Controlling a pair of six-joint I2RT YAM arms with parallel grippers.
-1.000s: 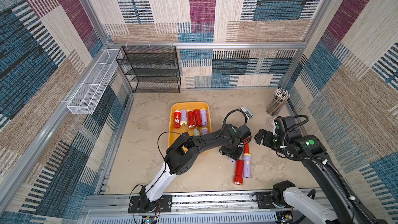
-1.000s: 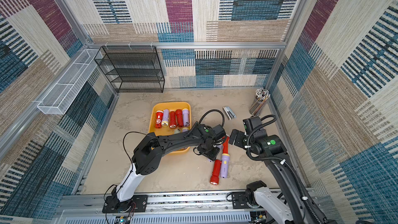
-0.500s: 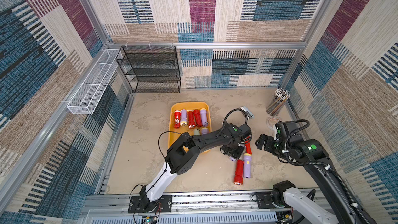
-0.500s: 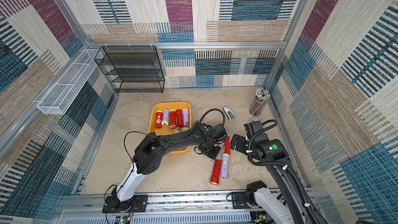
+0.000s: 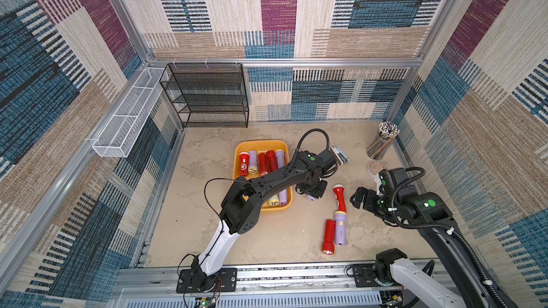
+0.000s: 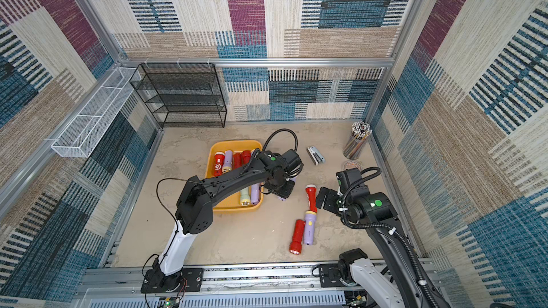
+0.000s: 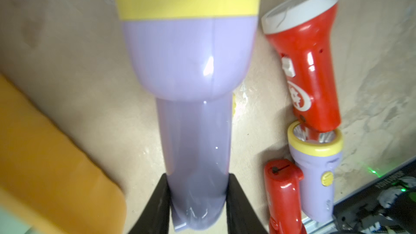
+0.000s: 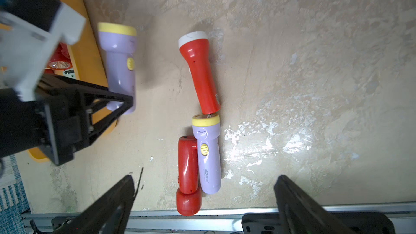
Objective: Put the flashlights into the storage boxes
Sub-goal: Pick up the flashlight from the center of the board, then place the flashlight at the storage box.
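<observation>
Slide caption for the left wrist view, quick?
Left pincer grips a lilac flashlight by its handle beside the yellow tray.

Two arms, lower centre and lower right in both top views. Left arm: black angular links, white lower segment, green dot sticker, thin looping black cable. Right arm: likewise, ribbed black hose. Right gripper: black wedge fingers.
</observation>
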